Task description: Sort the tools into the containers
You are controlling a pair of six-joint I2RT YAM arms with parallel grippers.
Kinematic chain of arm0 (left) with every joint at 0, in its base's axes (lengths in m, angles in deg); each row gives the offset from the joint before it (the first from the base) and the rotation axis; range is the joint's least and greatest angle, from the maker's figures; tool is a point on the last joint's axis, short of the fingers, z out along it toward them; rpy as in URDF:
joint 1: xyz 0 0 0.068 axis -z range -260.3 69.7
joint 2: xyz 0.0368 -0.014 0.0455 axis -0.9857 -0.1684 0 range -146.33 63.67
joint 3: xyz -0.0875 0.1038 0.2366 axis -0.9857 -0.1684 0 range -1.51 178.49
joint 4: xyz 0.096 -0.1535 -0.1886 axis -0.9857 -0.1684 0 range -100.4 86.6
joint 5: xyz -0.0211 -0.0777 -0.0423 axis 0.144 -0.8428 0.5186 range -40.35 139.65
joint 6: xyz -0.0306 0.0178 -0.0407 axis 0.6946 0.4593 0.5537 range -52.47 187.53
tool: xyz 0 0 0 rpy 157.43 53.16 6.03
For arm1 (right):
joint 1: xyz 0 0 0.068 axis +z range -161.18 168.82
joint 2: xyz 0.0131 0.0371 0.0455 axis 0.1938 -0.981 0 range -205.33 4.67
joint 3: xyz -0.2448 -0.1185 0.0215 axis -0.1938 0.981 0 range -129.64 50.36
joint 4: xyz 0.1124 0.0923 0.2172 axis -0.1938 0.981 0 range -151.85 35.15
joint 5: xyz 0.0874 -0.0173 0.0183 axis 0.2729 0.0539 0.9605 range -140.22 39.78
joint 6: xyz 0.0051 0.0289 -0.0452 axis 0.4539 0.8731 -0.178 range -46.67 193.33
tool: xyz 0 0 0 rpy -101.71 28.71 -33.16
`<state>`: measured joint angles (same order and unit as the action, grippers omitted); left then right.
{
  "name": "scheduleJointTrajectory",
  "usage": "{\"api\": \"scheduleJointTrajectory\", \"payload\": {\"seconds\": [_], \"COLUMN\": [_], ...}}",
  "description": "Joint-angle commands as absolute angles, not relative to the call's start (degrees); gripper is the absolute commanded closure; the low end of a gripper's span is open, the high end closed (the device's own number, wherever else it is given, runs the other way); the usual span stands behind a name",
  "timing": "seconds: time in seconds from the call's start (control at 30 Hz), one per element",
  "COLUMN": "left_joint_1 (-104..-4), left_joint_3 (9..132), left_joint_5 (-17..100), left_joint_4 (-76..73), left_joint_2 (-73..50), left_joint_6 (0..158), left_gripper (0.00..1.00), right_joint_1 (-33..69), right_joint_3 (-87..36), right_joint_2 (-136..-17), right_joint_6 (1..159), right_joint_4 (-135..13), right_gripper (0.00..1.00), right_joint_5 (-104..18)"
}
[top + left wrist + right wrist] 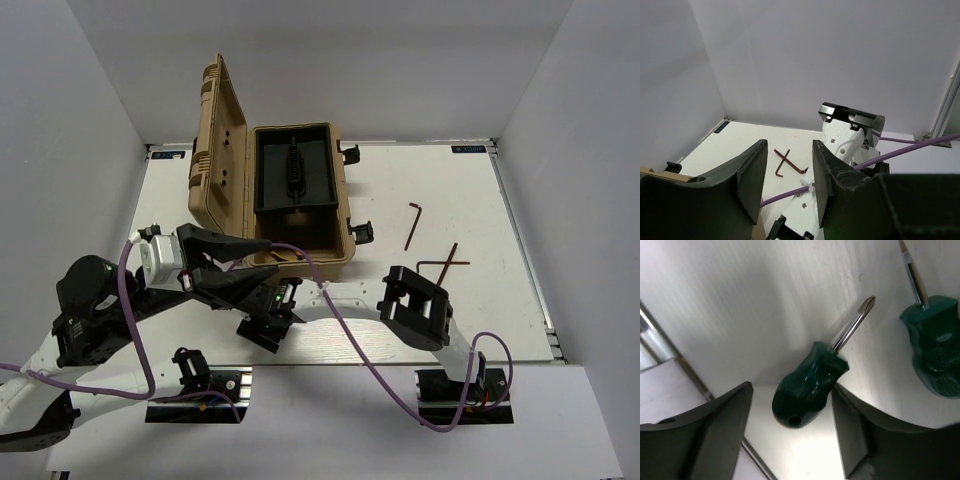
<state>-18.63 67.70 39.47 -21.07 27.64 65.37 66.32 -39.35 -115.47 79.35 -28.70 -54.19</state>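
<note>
Two screwdrivers are sitting on the table (pixel 480 200) under my right wrist, so I'm guessing most of the sorting is ahead of me. My right gripper (pixel 790 392) is hanging spread wide around the nearer screwdriver (pixel 810 390), with a finger on either side of its green handle but not clamping it yet. The second screwdriver (pixel 932 355) is lying just beside it, off to the right. My left gripper (pixel 789 150) is hovering by the front of the open tan toolbox (pixel 345 215), jaws apart and nothing between them. The hex keys (pixel 445 262) are lying loose on the table well right of the box, so those are waiting too. Pliers? I'm seeing what looks like them in the box. My left arm is blocking only part of the front of the box, so I can see their orange-yellow handles in there. The black tray (pixel 265 170) is looking bare apart from its own handle, as far as I can make out.
</note>
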Motion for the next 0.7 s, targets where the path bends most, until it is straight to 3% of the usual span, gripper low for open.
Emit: {"api": "scheduleJointTrajectory", "payload": {"seconds": [0.0, 0.17, 0.27, 0.3, 0.4, 0.47, 0.67], "left_joint_1": [-18.87, -18.87, -18.87, -18.87, -18.87, -18.87, -18.87], "left_joint_3": [67.83, 67.83, 67.83, 67.31, 66.70, 66.69, 66.69], "left_joint_5": [38.66, 38.66, 38.66, 39.18, 39.19, 39.19, 38.66], "left_joint_4": [-21.85, -21.85, -22.38, -22.38, -22.38, -21.86, -21.33], "left_joint_2": [28.60, 29.13, 29.13, 29.13, 29.66, 29.66, 29.66], "left_joint_6": [64.98, 64.98, 64.98, 64.98, 64.98, 64.98, 64.98], "left_gripper": [0.48, 0.48, 0.48, 0.48, 0.48, 0.48, 0.48], "right_joint_1": [66.26, 66.43, 66.26, 66.34, 66.34, 65.90, 64.15], "right_joint_3": [-41.83, -41.75, -40.34, -39.21, -36.40, -35.95, -38.75], "right_joint_2": [-117.14, -118.29, -116.18, -114.96, -110.75, -106.02, -95.28], "right_joint_6": [80.54, 80.36, 79.40, 78.70, 74.76, 71.85, 53.42], "right_joint_4": [-28.36, -28.36, -28.71, -28.97, -27.93, -25.56, -10.45], "right_gripper": [0.32, 0.50, 0.67, 0.77, 0.86, 1.00, 1.00], "right_joint_5": [-56.11, -56.99, -56.03, -55.41, -50.85, -38.94, -17.02]}}
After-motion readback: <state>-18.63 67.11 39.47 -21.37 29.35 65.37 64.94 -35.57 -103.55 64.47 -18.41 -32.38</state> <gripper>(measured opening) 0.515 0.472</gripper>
